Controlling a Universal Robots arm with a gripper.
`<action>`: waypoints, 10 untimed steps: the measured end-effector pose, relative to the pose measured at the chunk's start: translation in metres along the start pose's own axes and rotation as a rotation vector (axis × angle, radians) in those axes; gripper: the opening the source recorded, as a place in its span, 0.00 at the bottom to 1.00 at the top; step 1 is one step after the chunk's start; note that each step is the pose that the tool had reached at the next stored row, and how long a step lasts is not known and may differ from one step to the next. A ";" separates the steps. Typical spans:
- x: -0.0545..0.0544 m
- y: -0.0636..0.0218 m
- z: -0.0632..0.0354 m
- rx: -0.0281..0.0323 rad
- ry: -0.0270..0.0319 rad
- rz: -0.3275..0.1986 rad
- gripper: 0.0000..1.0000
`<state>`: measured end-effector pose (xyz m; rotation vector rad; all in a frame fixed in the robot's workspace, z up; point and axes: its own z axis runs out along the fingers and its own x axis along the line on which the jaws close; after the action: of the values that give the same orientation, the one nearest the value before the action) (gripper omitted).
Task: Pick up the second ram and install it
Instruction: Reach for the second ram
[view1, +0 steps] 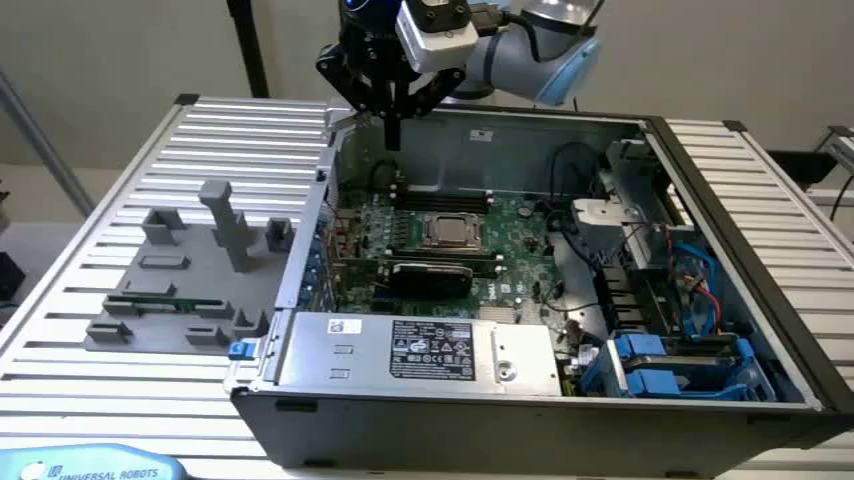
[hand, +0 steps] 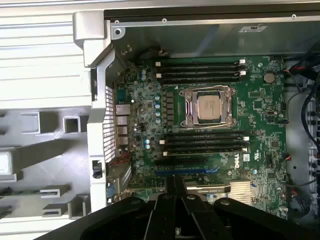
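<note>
The second ram (view1: 163, 302) is a thin green stick lying flat in the grey fixture (view1: 174, 262) on the table, at the exterior view's left of the computer case. My gripper (view1: 392, 138) hangs above the far left corner of the open case (view1: 534, 395), well away from the stick. Its fingers are pressed together with nothing between them. In the wrist view the shut gripper (hand: 175, 181) looks down on the green motherboard (hand: 260, 105), with the silver processor (hand: 210, 107) and rows of dark memory slots (hand: 200, 70) on both sides of it.
The case stands open on a ribbed metal table (view1: 80, 270). Inside are a silver power supply (view1: 414, 350), blue drive bays (view1: 667, 365) and loose cables (view1: 587, 230). Grey posts (view1: 224, 222) rise from the fixture.
</note>
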<state>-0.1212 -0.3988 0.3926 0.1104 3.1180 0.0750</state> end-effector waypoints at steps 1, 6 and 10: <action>0.000 0.0000 0.0000 0.0000 0.0000 0.000 0.11; 0.000 0.0000 0.0000 -0.0001 0.0000 0.000 0.11; 0.000 0.0000 0.0000 0.0000 0.0000 0.000 0.11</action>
<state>-0.1212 -0.3988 0.3926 0.1104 3.1180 0.0750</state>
